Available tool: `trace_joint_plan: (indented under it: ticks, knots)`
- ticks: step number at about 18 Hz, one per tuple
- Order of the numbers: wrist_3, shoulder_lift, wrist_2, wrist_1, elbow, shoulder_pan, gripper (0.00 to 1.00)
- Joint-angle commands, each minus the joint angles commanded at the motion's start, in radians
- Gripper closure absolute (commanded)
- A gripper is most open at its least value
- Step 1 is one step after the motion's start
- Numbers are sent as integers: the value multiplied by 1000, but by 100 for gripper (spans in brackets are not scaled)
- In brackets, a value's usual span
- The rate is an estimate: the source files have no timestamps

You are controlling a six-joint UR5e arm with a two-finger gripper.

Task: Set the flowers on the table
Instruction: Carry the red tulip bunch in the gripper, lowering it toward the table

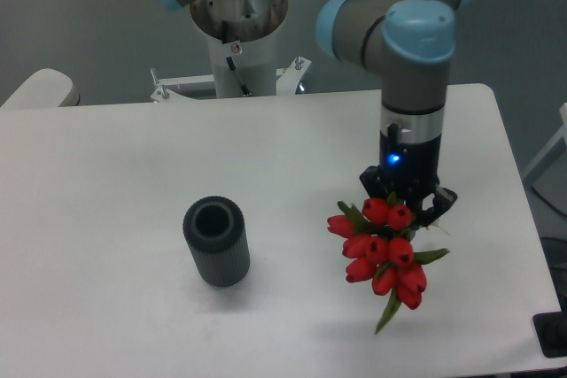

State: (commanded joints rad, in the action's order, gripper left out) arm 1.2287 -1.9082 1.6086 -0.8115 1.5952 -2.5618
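The flowers [385, 258] are a bunch of red tulip buds with green leaves, at the right front of the white table [115, 148]. A thin green stem end points down toward the front edge. My gripper [406, 205] points down at a slant over the bunch. Its black fingers [446, 200] stand on either side of the topmost buds and appear closed on the bunch behind them. The bunch hangs tilted below the gripper toward the front. I cannot tell whether its lower end touches the table. The fingertips are hidden behind the buds.
A dark grey ribbed cylinder vase [216, 242] stands upright left of the flowers, about a hand's width away. The arm's base column [239, 42] stands at the table's back edge. The table's right edge [523, 210] is close to the gripper.
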Motion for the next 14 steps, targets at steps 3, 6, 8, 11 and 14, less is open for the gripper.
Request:
trace_joint_plan:
  ticks: [3, 6, 8, 11, 14]
  knots:
    - [-9, -3, 88, -3, 46, 9, 76]
    - [-24, -6, 137, -5, 86, 11, 75]
    - [-87, -26, 169, -5, 98, 11, 76]
    - [-159, -52, 188, -8, 97, 11, 75]
    - [-268, -89, 189, -8, 83, 11, 75]
